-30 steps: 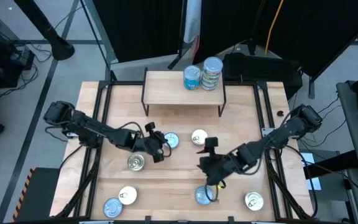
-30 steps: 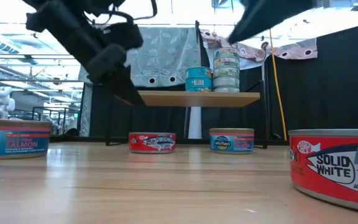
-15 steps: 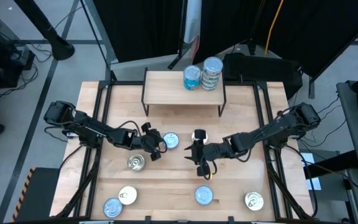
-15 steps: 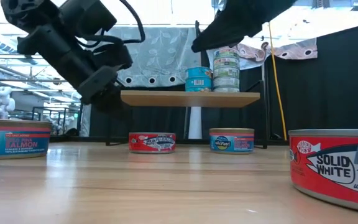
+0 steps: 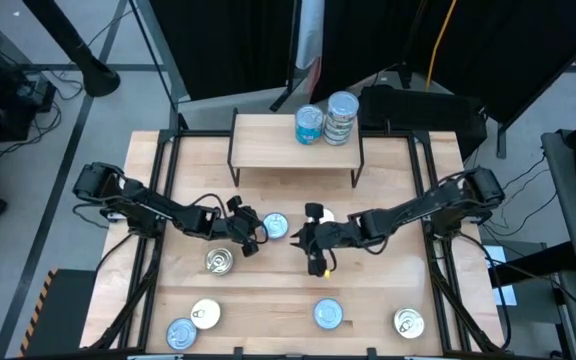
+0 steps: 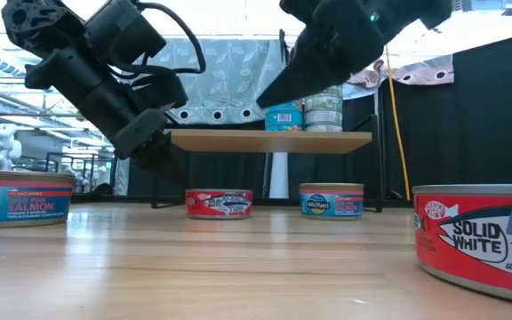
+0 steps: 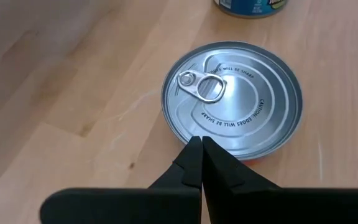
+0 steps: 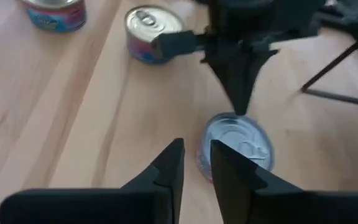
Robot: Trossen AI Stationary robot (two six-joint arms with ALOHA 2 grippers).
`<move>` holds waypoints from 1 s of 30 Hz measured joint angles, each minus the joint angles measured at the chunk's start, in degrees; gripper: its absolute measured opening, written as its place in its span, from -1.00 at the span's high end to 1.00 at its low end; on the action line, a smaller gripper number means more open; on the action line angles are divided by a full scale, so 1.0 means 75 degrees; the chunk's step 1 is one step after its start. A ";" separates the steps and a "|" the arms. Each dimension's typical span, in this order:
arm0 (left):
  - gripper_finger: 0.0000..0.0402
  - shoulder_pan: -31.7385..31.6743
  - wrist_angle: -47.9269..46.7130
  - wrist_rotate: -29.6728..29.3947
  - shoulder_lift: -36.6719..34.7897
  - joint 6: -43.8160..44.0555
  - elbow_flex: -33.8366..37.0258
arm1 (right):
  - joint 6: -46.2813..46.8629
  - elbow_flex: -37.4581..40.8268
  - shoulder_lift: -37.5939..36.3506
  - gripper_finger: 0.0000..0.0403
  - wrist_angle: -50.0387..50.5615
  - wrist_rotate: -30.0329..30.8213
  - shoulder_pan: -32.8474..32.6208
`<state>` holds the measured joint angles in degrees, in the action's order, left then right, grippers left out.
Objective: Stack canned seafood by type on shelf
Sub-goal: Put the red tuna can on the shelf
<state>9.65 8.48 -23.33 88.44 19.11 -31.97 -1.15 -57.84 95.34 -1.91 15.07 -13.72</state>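
A red-sided tin (image 7: 232, 99) with a silver pull-tab lid stands on the table at mid-centre (image 5: 275, 226). My left gripper (image 7: 201, 146), shut, points slanting down at the tin's rim from the table's left (image 5: 251, 238). My right gripper (image 8: 196, 152) hangs just right of that tin (image 5: 306, 240), its fingers a narrow gap apart with nothing between them. It partly covers a cream-lidded tin (image 5: 321, 214). The shelf (image 5: 268, 145) at the far edge carries two stacks of tins (image 5: 309, 125) (image 5: 341, 118). My left gripper's shut fingertips (image 7: 202, 155) stand at the tin's rim nearest them (image 7: 219, 149), slanting down from the table's left. Whether they touch the rim, I cannot tell.
Loose tins stand on the table: one (image 5: 219, 261) near the left gripper, two at the near left (image 5: 205, 314) (image 5: 180, 333), one at near centre (image 5: 328, 314), one at the near right (image 5: 408, 322). The shelf's left half is bare wood.
My right gripper has travelled from above the near-centre tin toward the table's far left, ending well above the table, right of the red-sided tin and facing my left gripper. My left gripper has sunk toward that tin's rim, staying shut.
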 joint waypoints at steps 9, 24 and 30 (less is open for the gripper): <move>1.00 0.0032 -0.0516 0.0112 0.0004 0.0197 0.0008 | -0.0966 0.0000 0.0391 0.70 -0.0041 -0.0036 0.0205; 1.00 0.0298 -0.1056 0.0105 -0.0584 0.0409 0.0004 | -0.1721 0.0003 0.0931 -0.10 -0.1384 0.0641 0.0348; 1.00 0.0649 -0.1687 -0.0130 -0.1876 0.0392 -0.0217 | -0.0167 -0.0009 0.1039 -0.22 -0.1679 0.0808 0.0972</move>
<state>14.51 -4.17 -24.30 74.37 22.05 -33.59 -2.40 -57.91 103.13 -14.51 21.13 -6.44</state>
